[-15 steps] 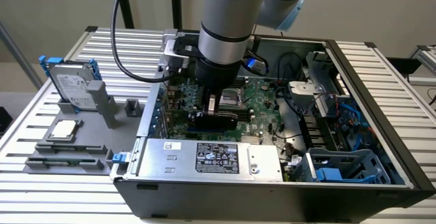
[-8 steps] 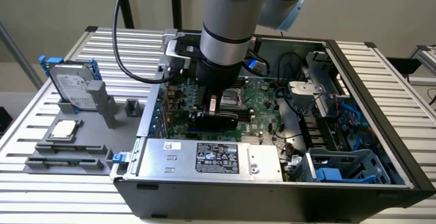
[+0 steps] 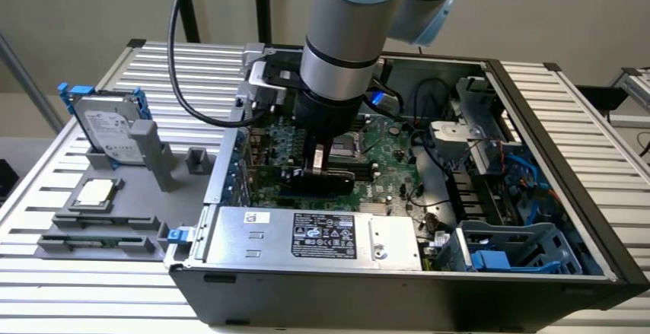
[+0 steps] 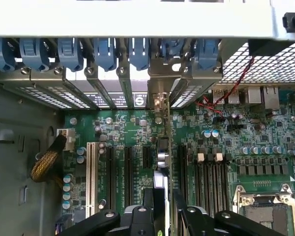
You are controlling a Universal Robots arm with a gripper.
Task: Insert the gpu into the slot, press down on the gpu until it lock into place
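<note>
The gpu (image 3: 325, 184) stands on its long edge low inside the open computer case, over the green motherboard (image 3: 391, 163). My gripper (image 3: 318, 168) comes straight down onto it and is shut on its upper edge. In the wrist view the gpu (image 4: 162, 157) shows edge-on as a thin strip, and its silver end bracket (image 4: 157, 91) reaches the case's rear openings. My gripper (image 4: 163, 209) has one black finger on each side of the card. The slot lies hidden beneath the card, so I cannot tell whether the card is seated.
Black parallel slots (image 4: 128, 172) and a white slot (image 4: 92, 172) flank the card, with the CPU socket (image 4: 265, 206) nearby. A power supply (image 3: 315, 235) and a blue drive cage (image 3: 508, 250) fill the case's near side. A hard drive (image 3: 106, 125) stands on a grey fixture at the exterior view's left.
</note>
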